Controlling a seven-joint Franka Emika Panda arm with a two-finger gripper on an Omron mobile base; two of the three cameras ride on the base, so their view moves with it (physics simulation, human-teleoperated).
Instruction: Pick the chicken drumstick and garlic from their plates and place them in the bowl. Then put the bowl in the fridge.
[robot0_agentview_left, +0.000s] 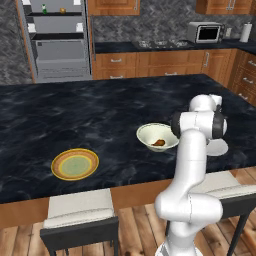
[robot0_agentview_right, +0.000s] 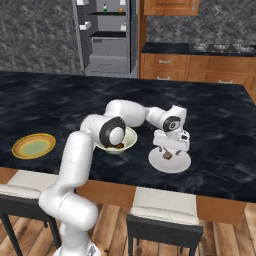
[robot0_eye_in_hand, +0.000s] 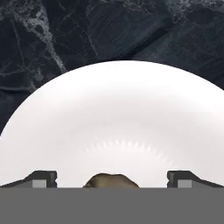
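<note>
My gripper (robot0_agentview_right: 169, 151) hangs open just over a white plate (robot0_agentview_right: 175, 164) on the dark counter. Its fingers straddle the garlic (robot0_eye_in_hand: 111, 180), a small brownish lump (robot0_agentview_right: 167, 155) at the plate's middle, without closing on it. In the hand view the white plate (robot0_eye_in_hand: 118, 113) spreads wide, with one fingertip (robot0_eye_in_hand: 43, 179) on each side of the garlic. Left of this plate stands the cream bowl (robot0_agentview_right: 131, 137), partly behind my arm, with the reddish-brown chicken drumstick (robot0_agentview_right: 119, 146) lying inside. The left base view shows the bowl (robot0_agentview_left: 145, 131), the drumstick (robot0_agentview_left: 159, 143) and the white plate's edge (robot0_agentview_left: 220, 148).
An orange-rimmed plate (robot0_agentview_left: 75, 164) lies bare at the counter's front left (robot0_agentview_right: 34, 145). The grey fridge (robot0_agentview_left: 57, 37) stands open behind the island (robot0_agentview_right: 107, 35). Two stools (robot0_agentview_left: 80, 210) sit against the counter's front edge. A microwave (robot0_agentview_left: 205, 32) is on the back counter.
</note>
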